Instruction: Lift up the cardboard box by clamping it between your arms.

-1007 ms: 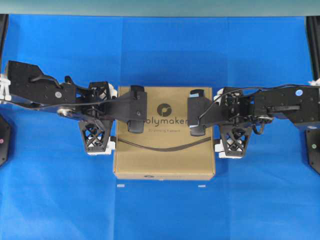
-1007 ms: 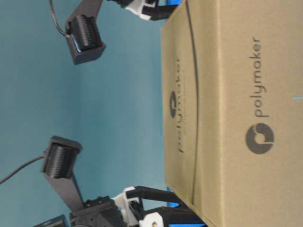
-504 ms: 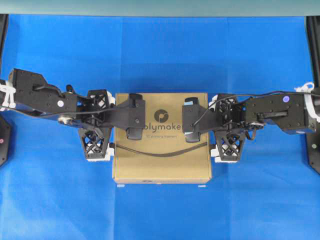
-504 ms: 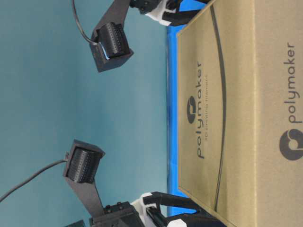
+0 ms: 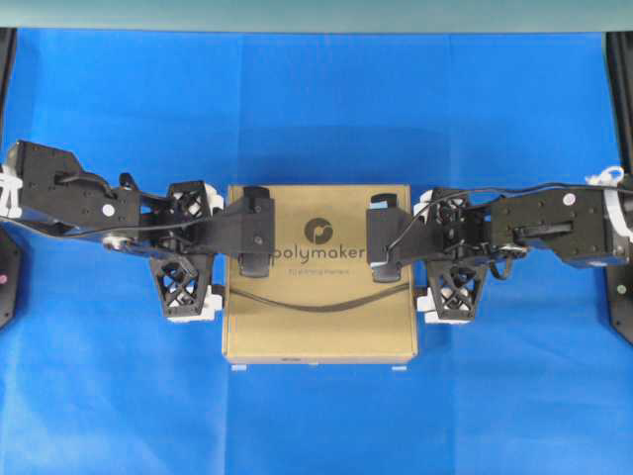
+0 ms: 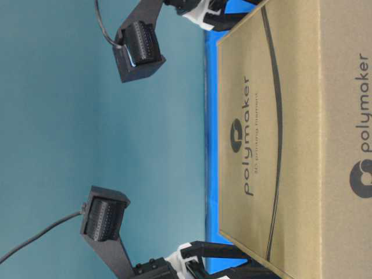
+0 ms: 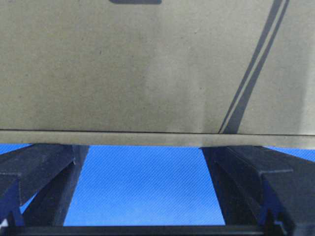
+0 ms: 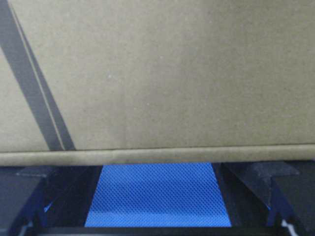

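The cardboard box (image 5: 318, 325) lies flat at the middle of the blue desk (image 5: 316, 109). The left claw (image 5: 188, 249) and right claw (image 5: 447, 251) flank its sides, both spread wide, gripping nothing.

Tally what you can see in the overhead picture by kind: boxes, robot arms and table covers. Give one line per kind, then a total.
Cardboard box: 1
Robot arms: 2, the left gripper and the right gripper, one at each side of the box
Blue table cover: 1
Total: 4
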